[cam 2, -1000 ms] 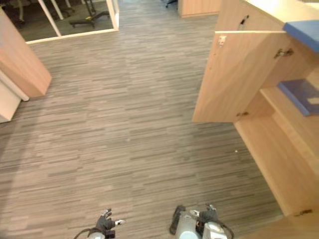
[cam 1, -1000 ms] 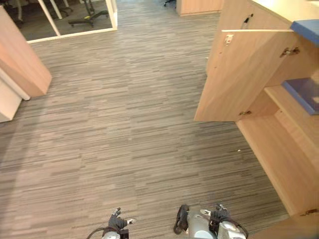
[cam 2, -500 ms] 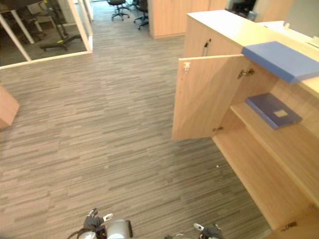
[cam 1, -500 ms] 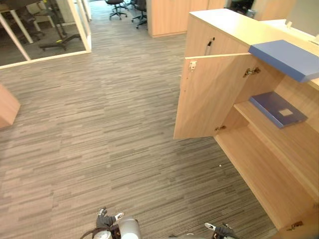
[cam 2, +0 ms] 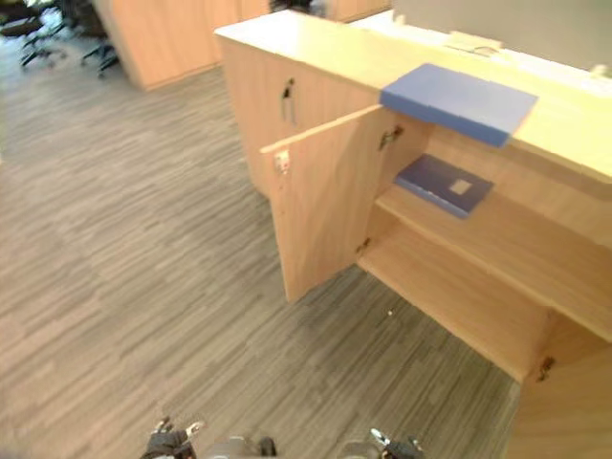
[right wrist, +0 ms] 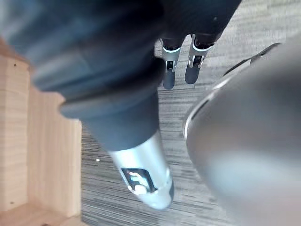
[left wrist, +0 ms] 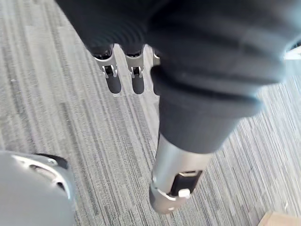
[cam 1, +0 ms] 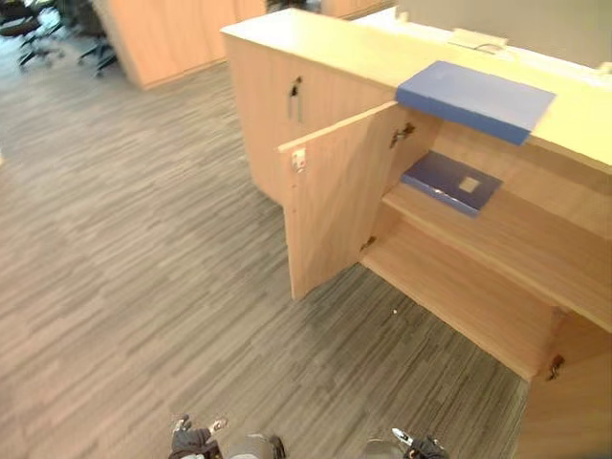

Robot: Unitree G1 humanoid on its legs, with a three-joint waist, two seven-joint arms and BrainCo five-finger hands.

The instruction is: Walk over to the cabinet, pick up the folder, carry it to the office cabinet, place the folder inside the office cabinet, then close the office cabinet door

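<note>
The left hand (left wrist: 113, 81) hangs low over the carpet (cam 1: 143, 268), fingers straight and empty. The office cabinet (cam 1: 316, 53) has its door (cam 1: 335, 206) wide open. A blue folder (cam 1: 449, 182) lies at the left end of the shelf (cam 1: 516, 239) inside, and a second folder (cam 1: 475, 98) overhangs the top's front edge. The right hand (right wrist: 169, 77) also hangs straight-fingered and empty. This is probably the approach: step closer, then reach. I cannot tell which folder is the task's, and the cabinet's right side is cut off.

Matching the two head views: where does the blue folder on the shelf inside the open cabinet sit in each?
Left eye view: blue folder on the upper shelf, right of centre in the upper half.
Right eye view: folder on the same shelf, a little further left.
Shared landmark: the open cabinet door, standing just left of the folder in both.
</note>
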